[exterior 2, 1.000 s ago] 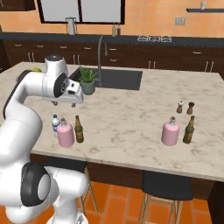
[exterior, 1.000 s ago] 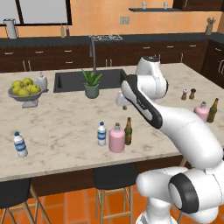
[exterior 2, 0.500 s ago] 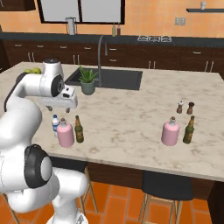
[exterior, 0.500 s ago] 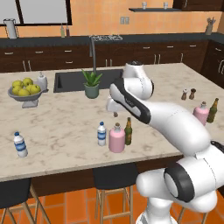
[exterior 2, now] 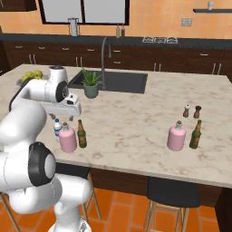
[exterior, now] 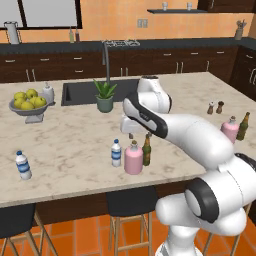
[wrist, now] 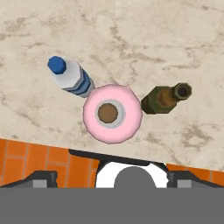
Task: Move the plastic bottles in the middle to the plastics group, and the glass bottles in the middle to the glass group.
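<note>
Hovering above the middle cluster, the gripper (exterior 2: pixel 68 116) hangs over the pink bottle (exterior 2: pixel 67 138), jaws spread wide, nothing between them, not touching any bottle. Hand view looks straight down: pink bottle's stopper dead centre, small water bottle (wrist: pixel 70 78) just beside it on one side, cap reads blue from above, beer bottle (wrist: pixel 165 97) just beside it on the other. All three upright near the front edge of the marble surface (exterior: pixel 75 145).

Left base view: middle water bottle (exterior: pixel 116 152), pink bottle (exterior: pixel 133 157) and beer bottle (exterior: pixel 147 149) stand in a tight row, pink touching or nearly touching the beer bottle, can't tell which. Lone water bottle (exterior: pixel 22 165) of the plastics group stands well apart at the left end of the surface. Glass group at the right end: second pink bottle (exterior: pixel 230 129) with second beer bottle (exterior: pixel 243 126) just beside it, salt and pepper shakers (exterior: pixel 215 107) behind them.

Fruit bowl (exterior: pixel 28 106) with yellow-green fruit at far left, white pump bottle (exterior: pixel 47 93) beside it. Potted plant (exterior: pixel 105 95) at the sink (exterior: pixel 82 92) edge, faucet (exterior: pixel 106 60) behind it. Bar stools (exterior: pixel 127 200) tucked under the front edge.
</note>
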